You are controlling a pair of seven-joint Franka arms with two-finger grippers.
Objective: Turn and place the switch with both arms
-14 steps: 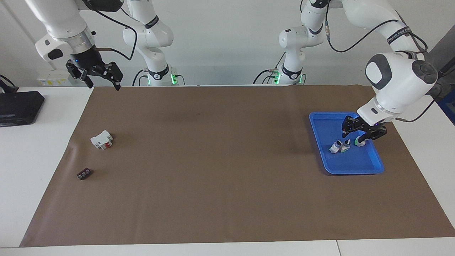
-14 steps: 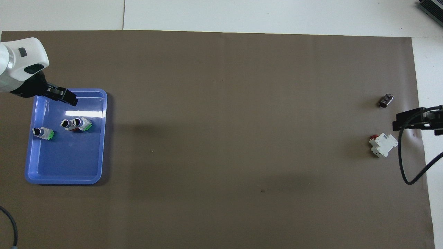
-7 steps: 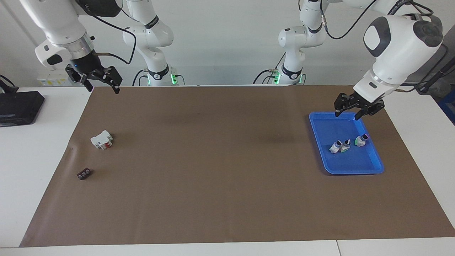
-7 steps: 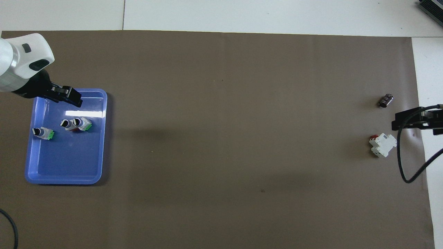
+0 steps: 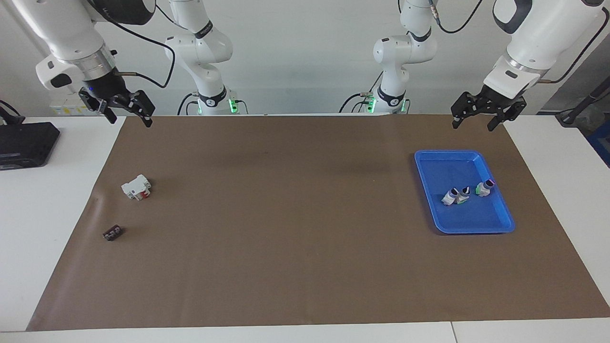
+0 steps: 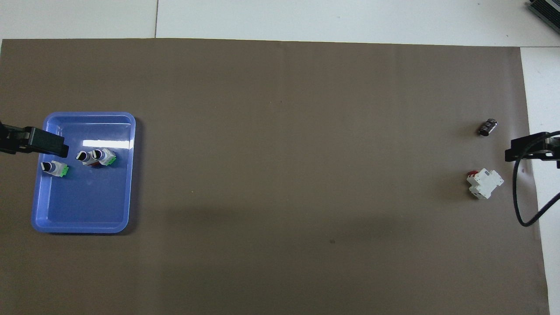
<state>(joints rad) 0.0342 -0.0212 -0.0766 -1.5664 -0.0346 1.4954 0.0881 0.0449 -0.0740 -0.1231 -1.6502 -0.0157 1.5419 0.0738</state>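
The switch [image 6: 84, 157], white with an orange section and a black-and-silver knob, lies in the blue tray [image 5: 495, 224] [image 6: 83, 218]. It touches a similar switch with a green part [image 6: 105, 156]. Another green-part switch [image 5: 485, 187] [image 6: 54, 168] lies alone nearer the left arm's end of the tray. My left gripper [image 5: 472, 126] hangs open and empty, high over the tray's edge. My right gripper [image 5: 129, 121] hangs open and empty over the mat's side edge at the right arm's end.
A larger white block with a red part [image 5: 137, 187] [image 6: 484, 183] and a small dark part [image 5: 112, 233] [image 6: 488, 127] lie on the brown mat toward the right arm's end. A black box [image 5: 26, 143] sits on the white table beside the mat.
My left gripper opened wider, rose higher above the tray and drew back toward the robots. The right gripper drifted slightly outward. The switches stayed put.
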